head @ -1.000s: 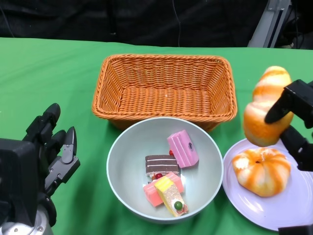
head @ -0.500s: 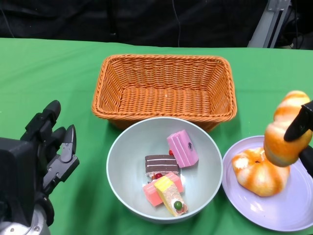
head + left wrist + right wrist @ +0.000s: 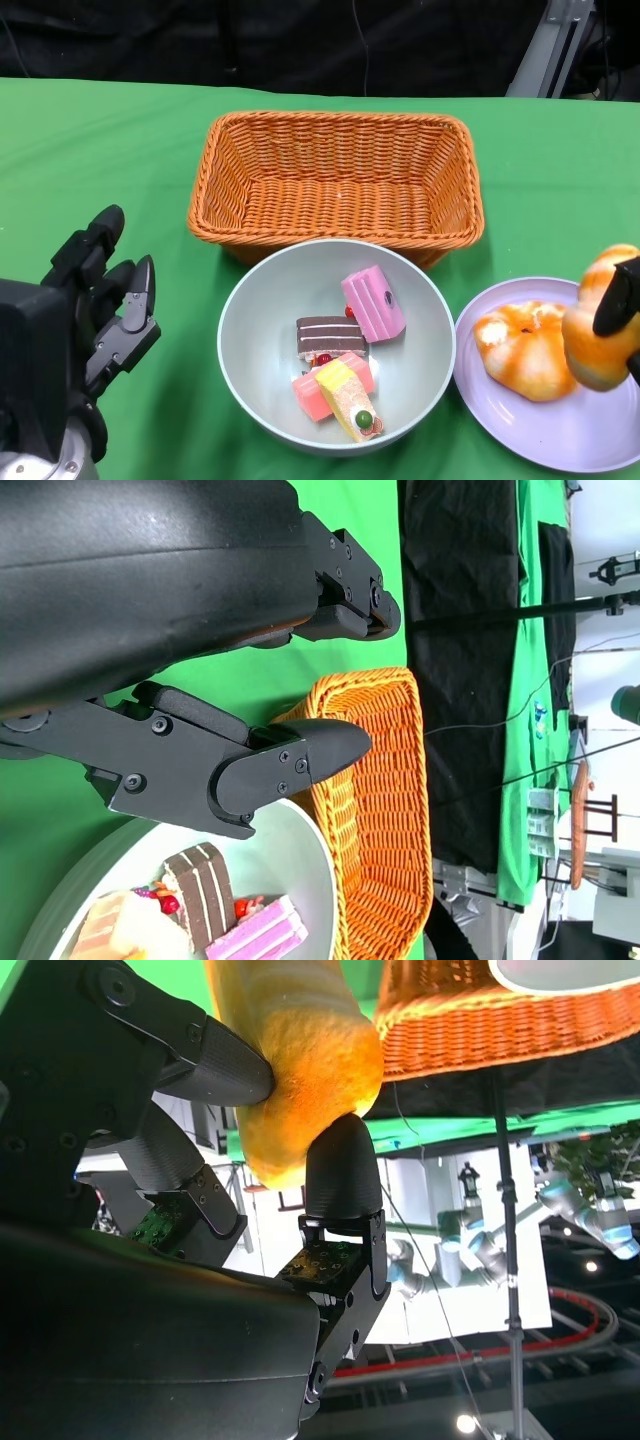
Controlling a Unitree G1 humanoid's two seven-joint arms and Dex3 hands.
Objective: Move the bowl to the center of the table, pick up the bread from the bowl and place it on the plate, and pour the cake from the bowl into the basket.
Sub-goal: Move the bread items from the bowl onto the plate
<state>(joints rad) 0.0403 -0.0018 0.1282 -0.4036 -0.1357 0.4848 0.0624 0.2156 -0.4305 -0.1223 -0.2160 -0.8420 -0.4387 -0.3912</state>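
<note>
A pale grey bowl (image 3: 262, 398) sits at the table's middle front, holding several cake pieces (image 3: 345, 350), also seen as cake pieces (image 3: 200, 910) in the left wrist view. The lilac plate (image 3: 520, 432) at the right carries a round orange bread (image 3: 522, 348). My right hand (image 3: 622, 310) at the right edge grips a second, longer bread (image 3: 598, 335) over the plate; the right wrist view shows its fingers (image 3: 220, 1065) pinching that bread (image 3: 300, 1070). My left hand (image 3: 95, 300) hovers left of the bowl with its fingers apart, holding nothing.
An orange wicker basket (image 3: 336, 175) stands just behind the bowl, its front rim nearly touching it; the basket (image 3: 375, 810) also shows in the left wrist view. Green cloth (image 3: 100, 150) covers the table. A dark backdrop runs along the far edge.
My right hand has carried the long bread right and down, from above the plate's left rim to low over its right side. The left hand has stayed put.
</note>
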